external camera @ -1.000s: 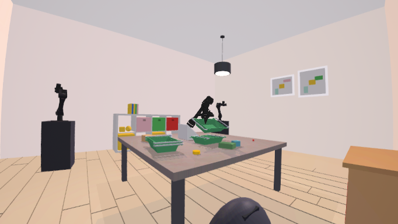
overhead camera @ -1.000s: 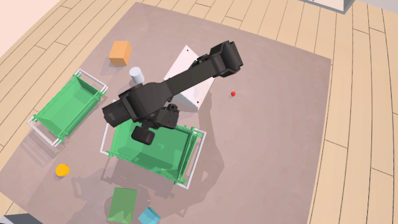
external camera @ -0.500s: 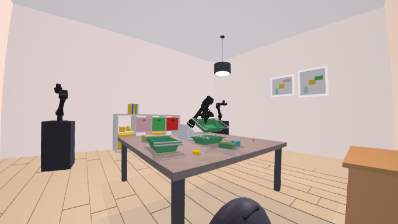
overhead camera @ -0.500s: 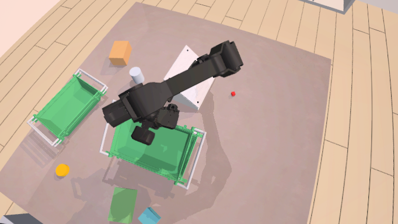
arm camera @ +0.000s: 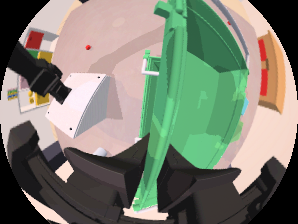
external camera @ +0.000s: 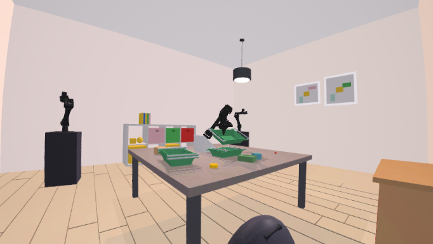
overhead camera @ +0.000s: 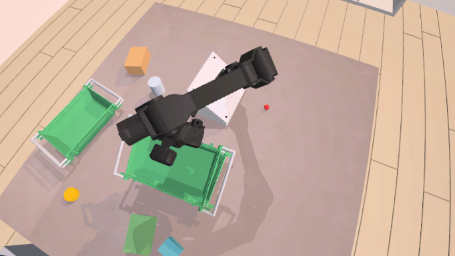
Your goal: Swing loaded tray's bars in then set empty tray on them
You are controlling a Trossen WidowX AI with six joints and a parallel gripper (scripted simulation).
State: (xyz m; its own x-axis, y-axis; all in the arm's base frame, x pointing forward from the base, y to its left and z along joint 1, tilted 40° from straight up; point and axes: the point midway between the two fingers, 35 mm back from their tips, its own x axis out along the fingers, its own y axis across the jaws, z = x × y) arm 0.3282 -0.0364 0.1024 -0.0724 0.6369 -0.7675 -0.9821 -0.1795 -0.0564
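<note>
My gripper [arm camera: 154, 136] [external camera: 222, 129] is shut on the rim of a green plastic tray [overhead camera: 187, 177] [external camera: 230, 136] [arm camera: 200, 96] and holds it tilted in the air. White wire bars [overhead camera: 224, 187] show at its ends. In the exterior view, another green tray [external camera: 225, 152] stands on the table right below it; from above the held tray hides it. A third green tray [overhead camera: 57, 128] [external camera: 178, 160] stands at the table's left, with white bars [overhead camera: 107, 89] out over its ends. I cannot tell which tray holds the blocks.
An orange cube [overhead camera: 137, 60], a white cylinder [overhead camera: 156, 85] and a white wedge [overhead camera: 217, 97] stand behind the trays. A small red cube [overhead camera: 266, 107] lies to the right. A yellow disc [overhead camera: 71, 194], a green block [overhead camera: 141, 235] and a blue block [overhead camera: 171, 247] lie in front.
</note>
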